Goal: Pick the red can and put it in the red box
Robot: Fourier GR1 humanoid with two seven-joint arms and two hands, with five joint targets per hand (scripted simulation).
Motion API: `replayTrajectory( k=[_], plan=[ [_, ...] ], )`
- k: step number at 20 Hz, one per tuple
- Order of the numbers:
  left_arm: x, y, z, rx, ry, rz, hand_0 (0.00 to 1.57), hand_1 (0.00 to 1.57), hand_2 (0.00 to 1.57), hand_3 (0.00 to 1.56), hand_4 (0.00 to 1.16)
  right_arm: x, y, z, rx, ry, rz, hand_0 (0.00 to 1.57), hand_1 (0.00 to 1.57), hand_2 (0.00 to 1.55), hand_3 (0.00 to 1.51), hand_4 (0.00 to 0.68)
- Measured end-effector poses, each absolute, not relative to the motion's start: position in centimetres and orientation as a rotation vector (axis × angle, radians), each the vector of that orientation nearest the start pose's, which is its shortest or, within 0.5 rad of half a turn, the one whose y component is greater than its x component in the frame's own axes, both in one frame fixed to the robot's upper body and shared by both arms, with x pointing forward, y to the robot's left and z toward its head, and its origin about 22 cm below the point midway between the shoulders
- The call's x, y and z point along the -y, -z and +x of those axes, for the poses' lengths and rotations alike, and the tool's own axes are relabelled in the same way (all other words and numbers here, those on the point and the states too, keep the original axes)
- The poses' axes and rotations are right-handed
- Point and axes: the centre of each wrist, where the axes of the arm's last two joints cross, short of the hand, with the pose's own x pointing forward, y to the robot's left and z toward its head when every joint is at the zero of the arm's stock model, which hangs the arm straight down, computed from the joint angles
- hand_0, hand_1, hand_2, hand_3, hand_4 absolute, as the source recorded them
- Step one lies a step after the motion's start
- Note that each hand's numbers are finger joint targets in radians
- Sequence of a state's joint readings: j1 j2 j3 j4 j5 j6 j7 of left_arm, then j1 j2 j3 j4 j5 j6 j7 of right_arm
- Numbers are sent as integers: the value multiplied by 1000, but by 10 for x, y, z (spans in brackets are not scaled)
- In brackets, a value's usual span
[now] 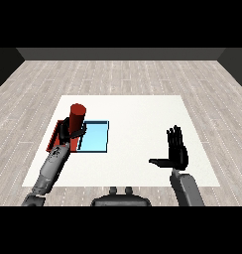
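Over the red tray (55, 135), left hand (68, 134) grips the red can (77, 117).

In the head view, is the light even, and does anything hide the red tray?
Head view: the light is flat and even across the white table, with no glare and no strong shadows. The left hand, curled round the red can, covers part of the red tray. The blue tray shows clearly; the right hand is open.
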State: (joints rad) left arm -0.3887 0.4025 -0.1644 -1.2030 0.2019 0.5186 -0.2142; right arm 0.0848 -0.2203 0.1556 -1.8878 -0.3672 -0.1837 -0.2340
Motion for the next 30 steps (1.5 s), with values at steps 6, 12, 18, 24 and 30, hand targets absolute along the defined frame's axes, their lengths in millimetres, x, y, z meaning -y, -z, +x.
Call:
replayTrajectory(
  k=[6,12,18,24,30],
  plan=[
    [-340,-13,337,1529,61,701,1571,1571,1550,1466,1049,239,-52,223,1935,176,120,0,0,0,0,0],
    [-381,17,334,1225,123,851,1063,1063,978,616,821,245,-42,237,1937,192,112,0,0,0,0,0],
    [-392,45,326,1009,157,862,1119,1119,1044,0,647,243,-32,247,1931,178,86,0,0,0,0,0],
    [-397,55,321,899,278,788,0,0,0,0,0,236,-22,255,1939,172,98,0,0,0,0,0],
    [-400,44,330,1014,154,750,0,0,0,0,0,239,-19,254,1947,178,109,0,0,0,0,0]
  ],
)
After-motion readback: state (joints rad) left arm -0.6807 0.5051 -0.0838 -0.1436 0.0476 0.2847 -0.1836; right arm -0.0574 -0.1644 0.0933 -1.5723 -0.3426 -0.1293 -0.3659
